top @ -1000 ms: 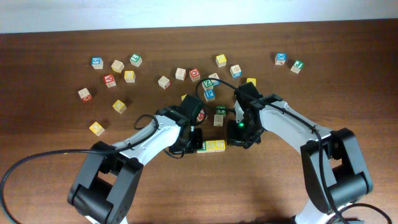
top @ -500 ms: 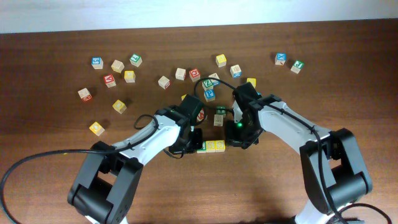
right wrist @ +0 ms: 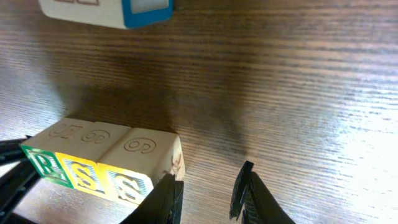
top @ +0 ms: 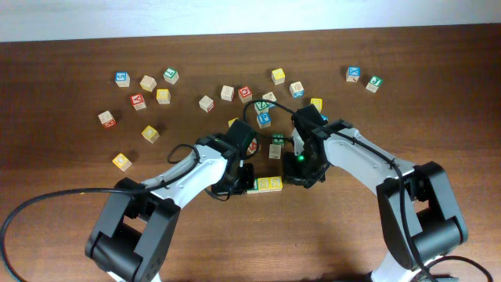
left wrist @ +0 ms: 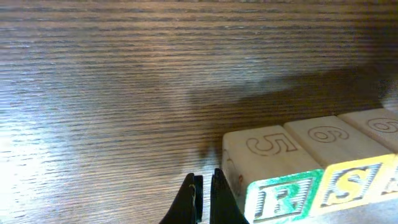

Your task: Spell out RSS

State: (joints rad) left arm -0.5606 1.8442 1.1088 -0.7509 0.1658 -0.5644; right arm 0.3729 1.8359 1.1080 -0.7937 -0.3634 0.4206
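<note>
Three wooden letter blocks stand touching in a row near the table's middle: a green R block (top: 253,185) (left wrist: 283,198) (right wrist: 43,163), then a yellow S block (top: 265,184) (left wrist: 348,185) (right wrist: 84,175) and a second yellow S block (top: 275,183) (right wrist: 129,185). My left gripper (top: 243,182) (left wrist: 203,198) is shut and empty, its fingertips against the R block's outer end. My right gripper (top: 294,177) (right wrist: 208,196) is open and empty, one finger touching the outer end of the second S block.
Many loose letter blocks lie scattered across the far half of the table. A green block (top: 276,141) and a blue block (top: 264,119) (right wrist: 106,11) lie just behind the row. A yellow block (top: 121,161) sits at the left.
My right gripper has edged slightly left toward the row's end. The left arm and the three blocks stay where they were.
</note>
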